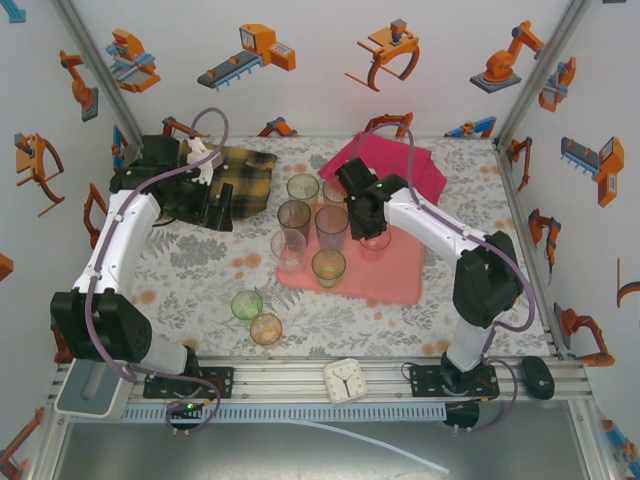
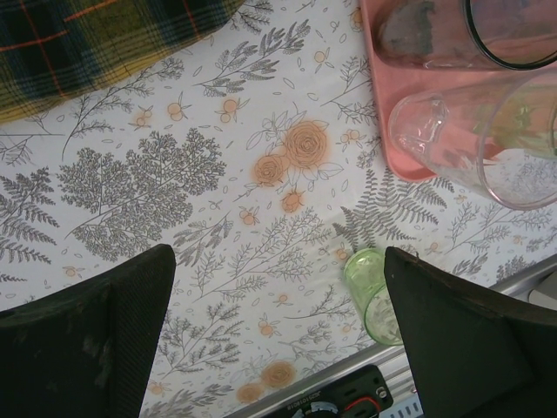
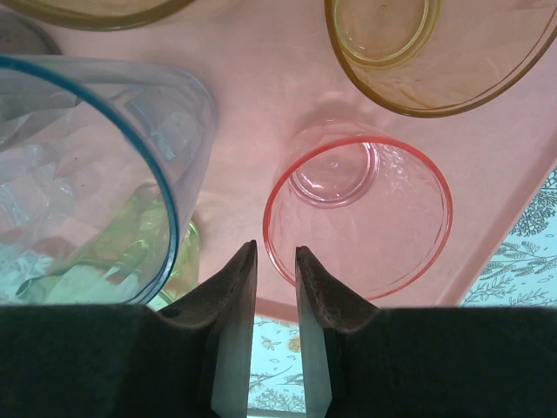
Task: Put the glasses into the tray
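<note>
The salmon-pink tray point(image 1: 395, 280) lies mid-table with several glasses standing on it. One of them, a pink-rimmed glass point(image 3: 358, 214), stands upright on the tray point(image 3: 252, 104) right beyond my right gripper point(image 3: 276, 251). Its jaws are a narrow gap apart, the glass rim passes just off the right fingertip, and nothing is pinched. A blue-rimmed glass point(image 3: 87, 174) and an amber glass point(image 3: 435, 61) stand beside it. My left gripper point(image 2: 278, 331) hangs wide open over the tablecloth, holding nothing. A green glass point(image 2: 370, 296) stands by its right finger. The green glass point(image 1: 247, 304) and an orange glass point(image 1: 266, 328) stand off the tray.
A yellow-black plaid cloth point(image 1: 250, 172) lies at the back left and a magenta cloth point(image 1: 395, 160) behind the tray. A small white clock point(image 1: 346, 380) sits on the front rail. Side walls close in on left and right.
</note>
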Robot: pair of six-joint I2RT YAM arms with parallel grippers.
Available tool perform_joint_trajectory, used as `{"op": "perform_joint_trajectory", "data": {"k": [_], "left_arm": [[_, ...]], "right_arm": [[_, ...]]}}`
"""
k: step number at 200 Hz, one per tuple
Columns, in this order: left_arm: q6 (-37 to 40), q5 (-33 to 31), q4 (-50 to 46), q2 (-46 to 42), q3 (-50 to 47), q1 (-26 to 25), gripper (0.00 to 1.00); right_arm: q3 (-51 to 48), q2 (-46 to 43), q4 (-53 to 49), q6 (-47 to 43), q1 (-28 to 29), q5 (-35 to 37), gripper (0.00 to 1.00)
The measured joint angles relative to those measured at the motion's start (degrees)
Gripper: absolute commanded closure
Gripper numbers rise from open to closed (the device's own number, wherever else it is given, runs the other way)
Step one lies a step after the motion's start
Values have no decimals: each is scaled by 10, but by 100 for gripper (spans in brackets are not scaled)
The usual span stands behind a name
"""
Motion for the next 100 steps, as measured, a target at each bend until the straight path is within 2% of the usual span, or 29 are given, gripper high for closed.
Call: {"op": "perform_joint_trajectory", "data": {"k": [59, 100], "left_arm": [[0, 0, 0, 0, 3, 0, 3], [5, -3, -1, 0, 3, -4, 3]], "right_arm": [[2, -43, -9, 4, -15, -29, 70], [-19, -169, -49, 21, -87, -26, 67]]}}
